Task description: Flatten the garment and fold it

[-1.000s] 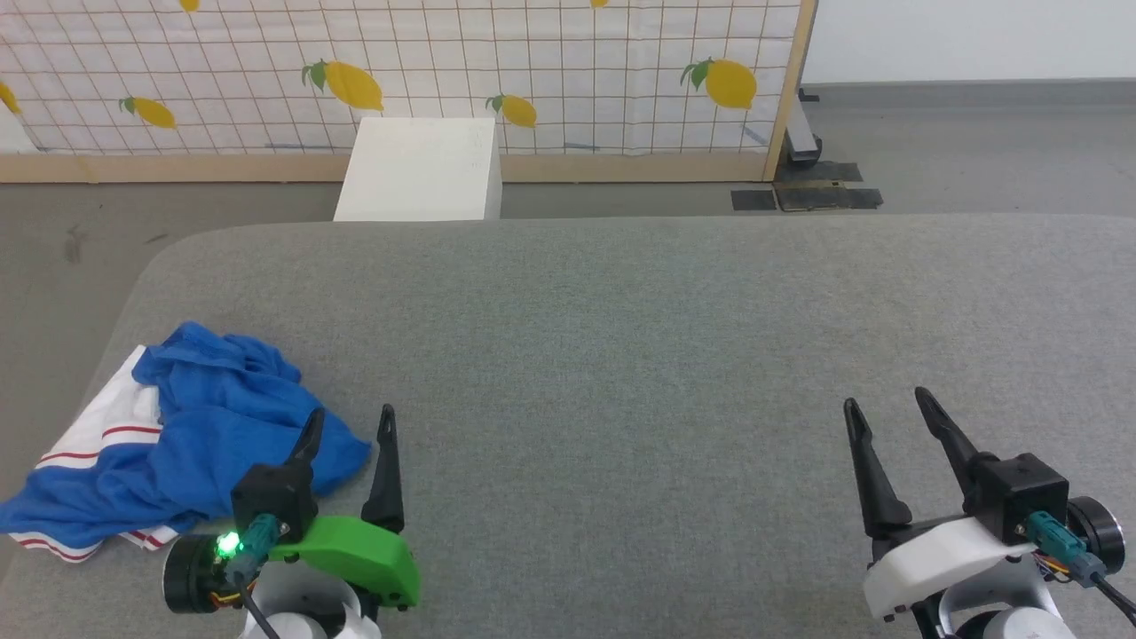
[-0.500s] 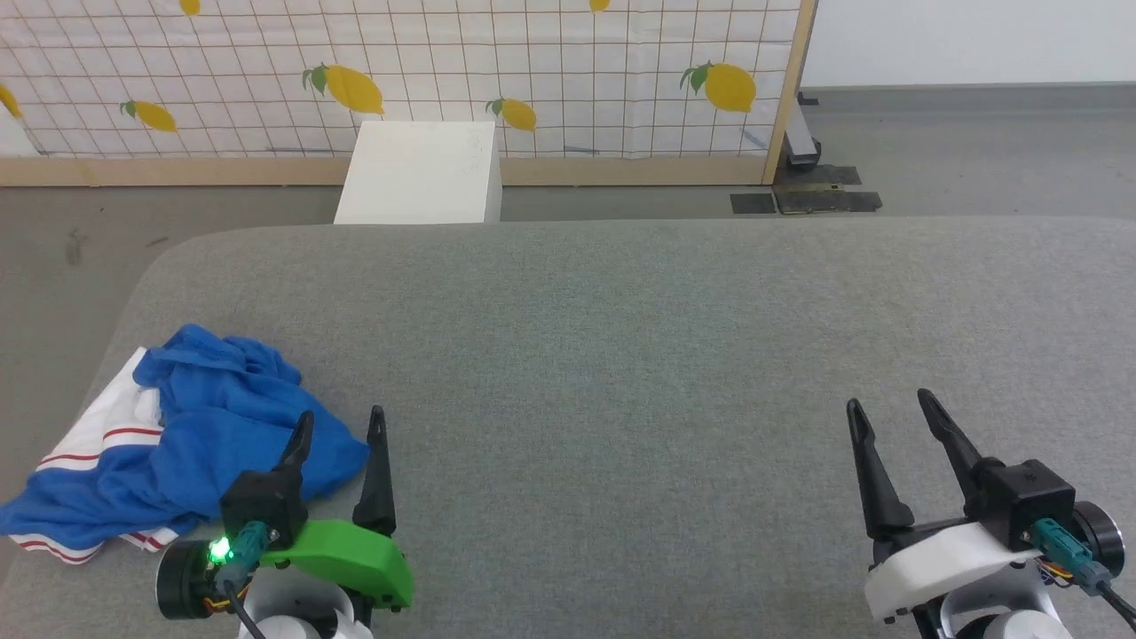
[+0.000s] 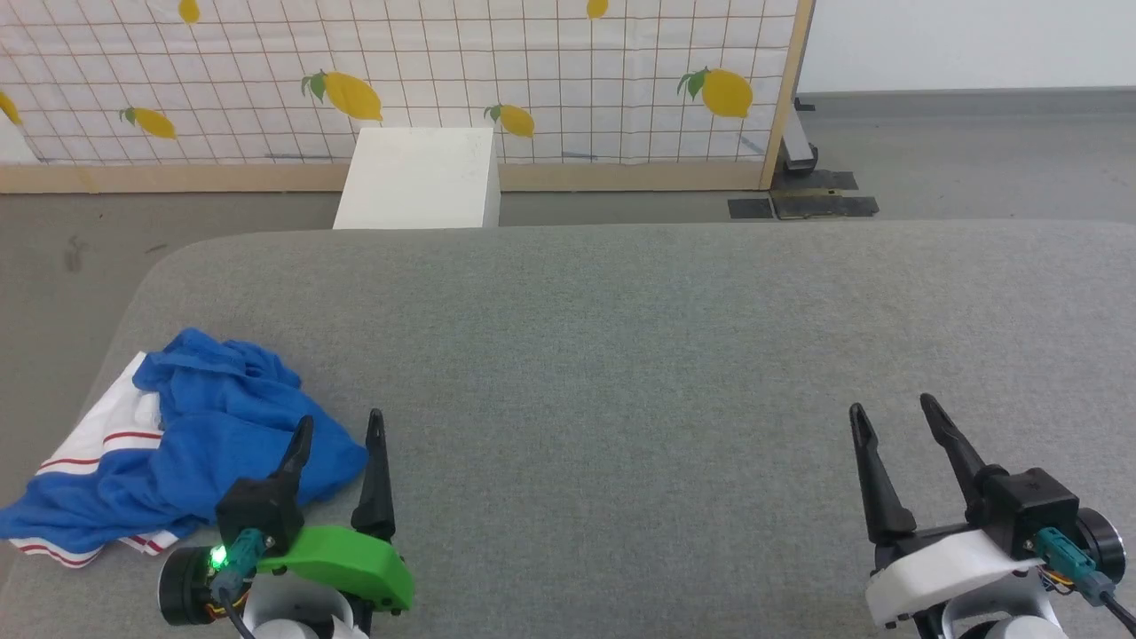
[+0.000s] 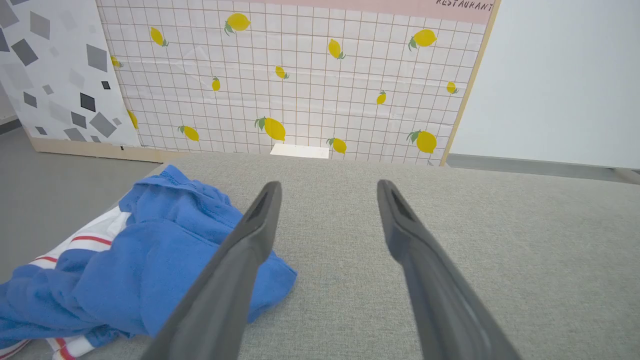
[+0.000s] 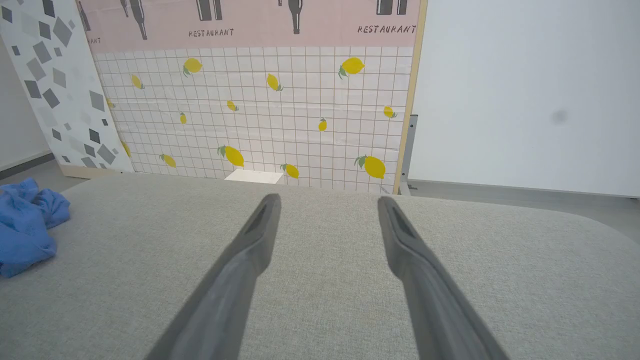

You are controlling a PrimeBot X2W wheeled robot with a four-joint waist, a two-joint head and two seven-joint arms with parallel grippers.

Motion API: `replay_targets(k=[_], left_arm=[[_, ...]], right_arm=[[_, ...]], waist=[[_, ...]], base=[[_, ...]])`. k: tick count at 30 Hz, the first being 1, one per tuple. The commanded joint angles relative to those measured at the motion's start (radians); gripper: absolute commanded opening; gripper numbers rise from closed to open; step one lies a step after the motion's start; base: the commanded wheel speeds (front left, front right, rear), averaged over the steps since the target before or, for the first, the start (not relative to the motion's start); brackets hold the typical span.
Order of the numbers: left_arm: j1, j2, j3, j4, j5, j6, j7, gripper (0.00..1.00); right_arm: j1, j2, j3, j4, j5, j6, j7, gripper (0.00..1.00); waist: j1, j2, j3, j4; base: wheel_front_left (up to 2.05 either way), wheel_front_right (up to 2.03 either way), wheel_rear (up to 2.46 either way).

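– Blue jersey, bunched in a heap: the shirt (image 3: 177, 444) sits at the near left corner of the grey pad (image 3: 621, 337), not flattened at all.
– And that explains the arms. The left gripper (image 3: 341, 419) hovers right at the heap's nearest edge with its fingers spread wide, nothing between them. I'd say it's not lined up to pinch that blue hem.
– Touching yet?
– No. 1 finger overlaps the cloth from the head camera, but it's well above it.
– The right gripper (image 3: 892, 405)?
– Fingers spread too, empty, well apart from the shirt over bare pad. Probably waiting, since the cloth lies out of its easy reach.
– Give me the count.
– 1 shirt, with red-striped white sleeve showing in 2 places. 2 grippers, 4 dark fingers. 1 white box (image 3: 417, 177) on the floor beyond the pad, against 1 lemon-print screen (image 3: 532, 71).
– So the folding is all ahead.
– All of it, in my judgement.
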Motion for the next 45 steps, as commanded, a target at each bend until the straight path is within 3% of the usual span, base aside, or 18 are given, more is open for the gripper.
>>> replay_targets(k=[1, 12, 16, 34, 45], left_arm=[[0.002, 0.001, 0.0, 0.006, -0.01, -0.005, -0.01, 1.0], [-0.005, 0.0, -0.012, 0.027, -0.012, -0.005, -0.032, 1.0], [-0.012, 0.001, -0.016, 0.032, -0.009, -0.005, -0.041, 1.0], [0.013, 0.021, 0.022, 0.03, -0.023, 0.007, -0.078, 1.0], [0.01, 0.017, 0.032, 0.036, -0.046, 0.007, -0.1, 1.0]], right_arm=[[0.01, 0.002, -0.003, 0.004, 0.01, -0.001, -0.014, 1.0], [0.033, 0.002, -0.013, 0.01, 0.014, -0.001, -0.036, 1.0], [0.043, 0.002, -0.019, 0.012, 0.016, -0.001, -0.044, 1.0], [0.041, 0.003, -0.01, 0.019, 0.036, -0.002, -0.082, 1.0], [0.022, 0.003, 0.002, 0.032, 0.047, -0.002, -0.104, 1.0]], waist=[[0.0, 0.0038, -0.001, 0.0], [0.0, 0.0043, -0.008, 0.042], [0.0, 0.0045, -0.006, 0.103], [0.0, 0.0054, -0.002, 0.494], [0.0, 0.0059, 0.015, 0.615]], base=[[0.0, 0.0, 0.0], [0.0, 0.0, 0.0], [0.0, 0.0, 0.0], [0.0, 0.0, 0.0], [0.0, 0.0, 0.0]])
